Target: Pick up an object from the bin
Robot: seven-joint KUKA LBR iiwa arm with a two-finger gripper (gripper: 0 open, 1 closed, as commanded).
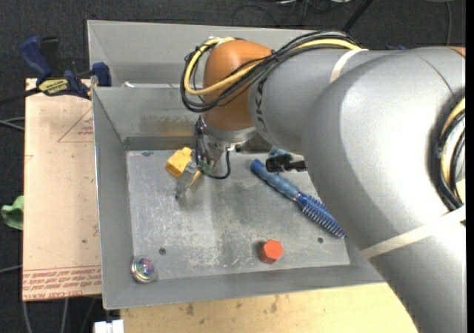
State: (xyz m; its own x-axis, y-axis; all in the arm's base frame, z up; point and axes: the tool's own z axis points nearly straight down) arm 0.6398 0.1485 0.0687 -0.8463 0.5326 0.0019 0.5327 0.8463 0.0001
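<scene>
Fingers (185, 186): low over the floor of the bin (222, 228), left of its middle; they look drawn together to a thin point, with nothing seen between them.
Nearest thing: yellow block (178, 161), lying flat near the back wall.
Key relation: the block lies just beside the fingertips, up and to the view's left, not between them.
Judgement: a grasp would call for opening, then shifting toward the back wall.
Other things: blue brush (296, 198), its long axis slanting toward the front right; orange-red cylinder (271, 251); both well apart.
</scene>
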